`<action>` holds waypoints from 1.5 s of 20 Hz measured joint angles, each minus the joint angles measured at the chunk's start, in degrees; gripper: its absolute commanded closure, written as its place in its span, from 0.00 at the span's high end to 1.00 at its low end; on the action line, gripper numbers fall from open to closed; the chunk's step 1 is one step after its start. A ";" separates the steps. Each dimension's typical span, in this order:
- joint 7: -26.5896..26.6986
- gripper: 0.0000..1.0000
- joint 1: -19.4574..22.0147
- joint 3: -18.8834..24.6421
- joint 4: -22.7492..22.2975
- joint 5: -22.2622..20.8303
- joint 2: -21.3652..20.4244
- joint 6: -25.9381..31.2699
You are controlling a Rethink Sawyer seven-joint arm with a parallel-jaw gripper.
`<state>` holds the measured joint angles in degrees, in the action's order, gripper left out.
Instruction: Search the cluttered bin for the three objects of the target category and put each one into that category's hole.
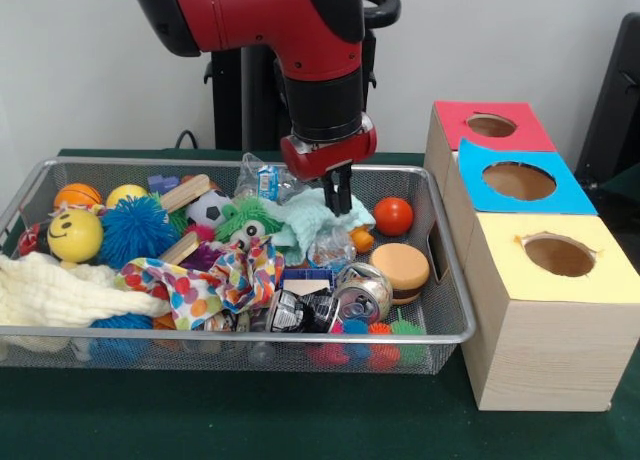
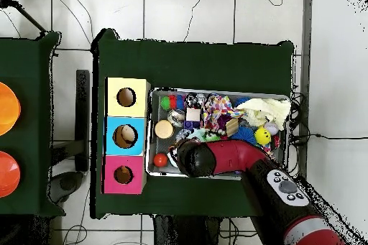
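Note:
A wire mesh bin (image 1: 440, 280) is packed with mixed items. My gripper (image 1: 339, 206) hangs over the bin's back right, shut, with its tips at the top of a mint green cloth (image 1: 305, 220). I cannot tell whether it pinches the cloth. Three boxes stand beside the bin, their hole tops red (image 1: 490, 126), blue (image 1: 518, 181) and yellow (image 1: 558, 254). From overhead the arm (image 2: 215, 157) hides the gripper. The yellow (image 2: 126, 97), blue (image 2: 126, 136) and pink (image 2: 123, 174) boxes line the bin's left side there.
The bin holds a red ball (image 1: 393, 216), a smiley yellow ball (image 1: 75, 235), a blue spiky ball (image 1: 137, 230), a soccer ball (image 1: 207, 209), a tan disc (image 1: 400, 267), a dotted cloth (image 1: 215, 280), a white cloth (image 1: 50, 290) and shiny cans (image 1: 362, 292).

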<state>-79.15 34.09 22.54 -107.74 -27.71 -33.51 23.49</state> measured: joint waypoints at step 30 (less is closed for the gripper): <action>0.00 0.00 0.34 0.18 -0.08 -0.02 -4.71 0.59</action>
<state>-79.15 34.43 22.73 -107.83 -27.73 -38.22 24.08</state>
